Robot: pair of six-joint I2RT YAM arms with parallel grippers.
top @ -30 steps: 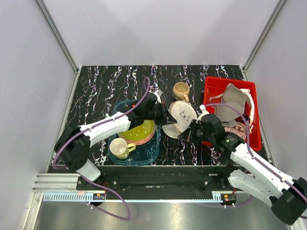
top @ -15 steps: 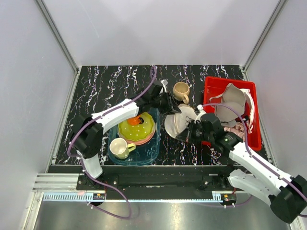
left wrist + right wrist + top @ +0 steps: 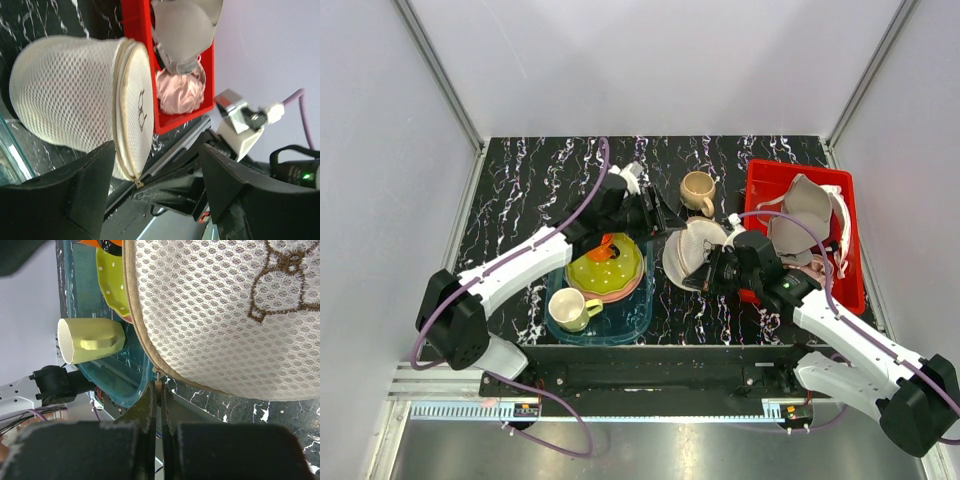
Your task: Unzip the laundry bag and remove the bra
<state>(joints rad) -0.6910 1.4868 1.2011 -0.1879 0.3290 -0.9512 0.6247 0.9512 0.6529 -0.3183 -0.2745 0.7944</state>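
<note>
Across the black marbled table (image 3: pixel 520 190), two arms were seen reaching in from the near edge toward the middle. At the right a red bin (image 3: pixel 757 185) was set, with a grey-beige bra (image 3: pixel 805 215) lying in it above a pale pink garment (image 3: pixel 180 90). At the left a clear blue tray (image 3: pixel 625 320) was laid, on which a green plate (image 3: pixel 610 272) was stacked on a pink plate (image 3: pixel 620 293); a yellow mug (image 3: pixel 570 310) was stood at the tray's near end. An orange object (image 3: pixel 603 247) was seen on the green plate, but what it was could not be told.

Between tray and bin the laundry bag (image 3: pixel 692 250) was found, resting tilted on the table, its two mesh halves closed together along the stretch of zip that showed, so that its contents were hidden. A beige mug (image 3: pixel 697 190) was stood just behind it.

The left gripper (image 3: pixel 157 155) was held beside the bag on the tray side, its fingers (image 3: pixel 95 170) spread wide with nothing between them. The right gripper (image 3: pixel 160 390) was placed at the bag's near edge, its fingers pressed together on the zipper pull (image 3: pixel 157 375) at the seam. A small dark line drawing (image 3: pixel 280 275) was shown on the face turned toward the bin.
</note>
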